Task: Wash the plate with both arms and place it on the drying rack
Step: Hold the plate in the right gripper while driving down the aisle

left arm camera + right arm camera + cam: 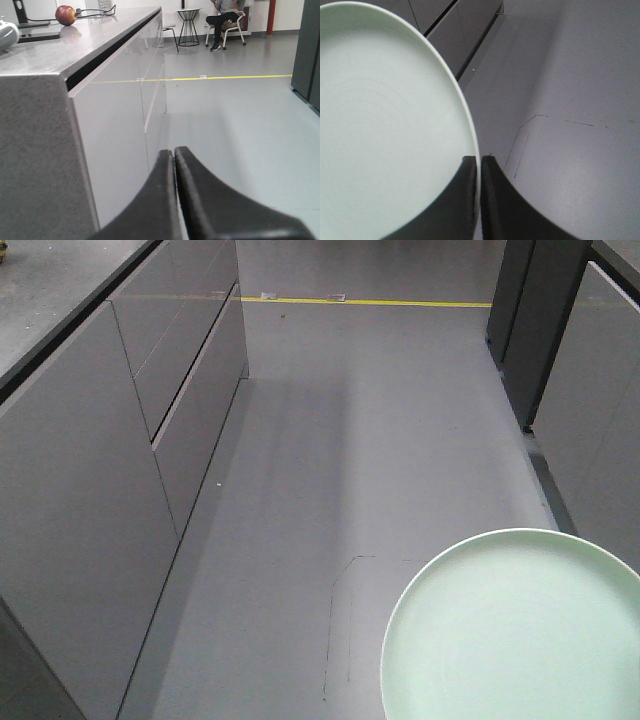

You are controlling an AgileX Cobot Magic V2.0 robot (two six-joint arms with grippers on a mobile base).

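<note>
Right hand (479,160) pinches the plate (385,125) rim — left hand (174,152) clenched; floor (400,440) wide between cabinets (100,490).

I count one plate (515,630), pale green, low at the near right, and two grippers: one left gripper (174,152) and one right gripper (479,159), both dark. There is one long counter (75,50) running down the left side, with one red apple (65,15) on its far end, and one yellow line (365,302) across the far floor. Farther back I see one seated person (225,15) and one black wire stool (189,25) just left of them.
</note>
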